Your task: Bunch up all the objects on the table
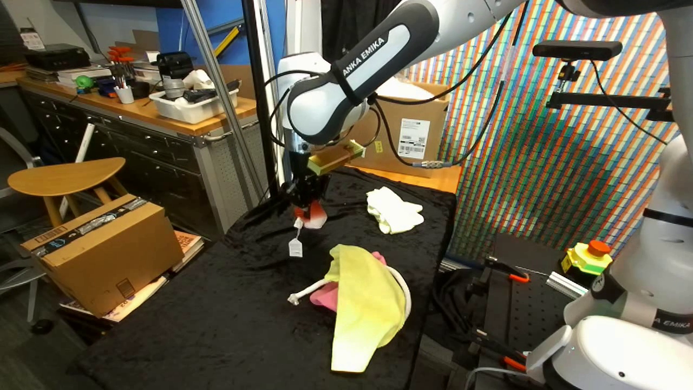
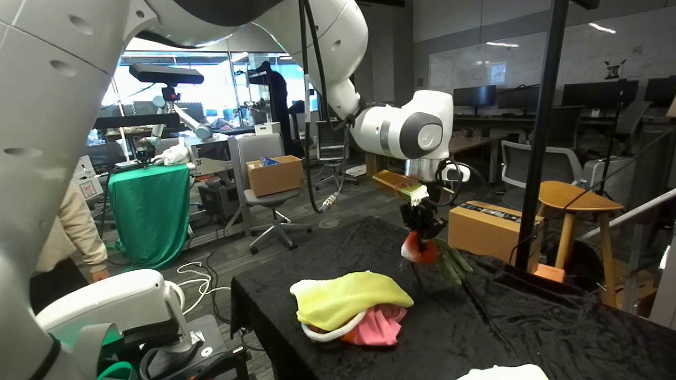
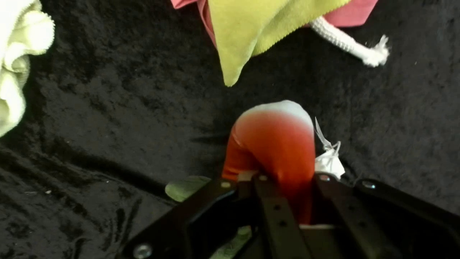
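- One worktop [image 1: 227, 325], draped in black, with the arm [image 1: 373, 57] reaching over it.
- One red-orange item [image 3: 276, 140], pale at its rounded end, caught between the jaws, which are drawn in close on it — apart from the other soft things; whether it brushes the worktop I can't tell.
- One white tag [image 1: 295, 248], hanging just below that item, and green leaf-like pieces [image 2: 455, 264] right beside it, more than one — I can't get a firm count.
- One pale yellow cloth [image 1: 368, 303], draped over two other soft things.
- One pink cloth [image 2: 377, 324], mostly covered by the yellow one, its folds showing past the edges.
- One white rope [image 3: 343, 39], bowing out from under the yellow cloth, with one frayed end lying bare on the worktop.
- One scrap of orange [image 2: 350, 338] between rope and pink cloth; I can't say whether it is a separate thing.
- One white cloth [image 1: 394, 210], crumpled, lying apart from the yellow one.
- In an exterior view, two big cardboard boxes [image 1: 108, 254], one beside the worktop and one behind the arm, plus one wooden stool [image 1: 67, 176].
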